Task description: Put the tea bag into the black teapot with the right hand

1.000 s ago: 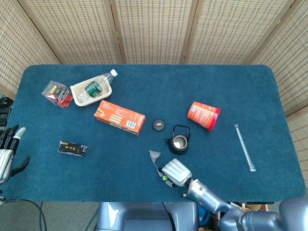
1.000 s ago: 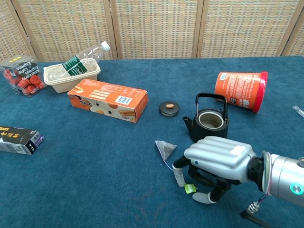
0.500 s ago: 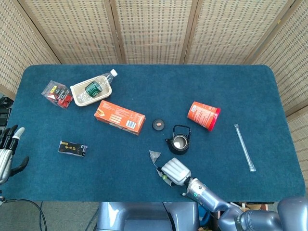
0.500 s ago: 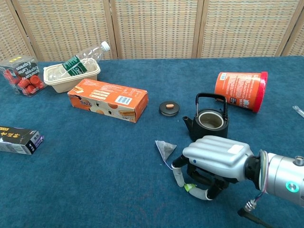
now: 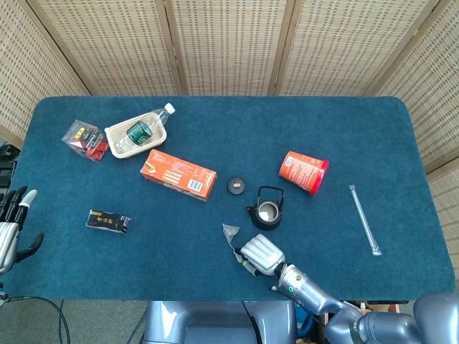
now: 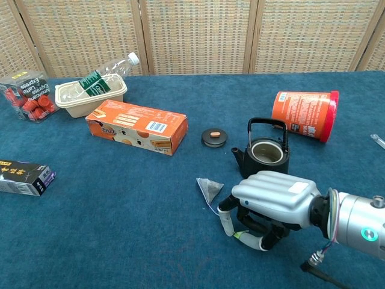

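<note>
Closing low over the blue cloth table point(image 6: 120, 229), the silver right hand point(image 6: 274, 205) curls its fingers down at the green paper tag point(image 6: 241, 235) on the end of the thin string; the tag sits right between thumb and fingertip, so the pick-up is the step in hand, though whether the pinch has actually caught cannot be told from here. The translucent pyramid tea bag point(image 6: 209, 188) lies on the cloth just left of the hand, near the small black teapot with the hoop handle point(image 6: 264, 155), which stands open just beyond the knuckles. Its round dark lid with the orange knob point(image 6: 214, 136) rests apart, further back.

Next, by the look of it, comes a firm squeeze on the tag, a lift until the bag hangs free, then a short carry up and over the handle to drop it through the mouth; the handle arching over the opening looks like the awkward bit.

Hidden for now: the palm covers most of the fingertips in the head view, and the string vanishes under the hand. The pale left hand point(image 5: 13, 228) waits at the left table edge, fingers apart and empty, partly cut off by the head view's border
</note>
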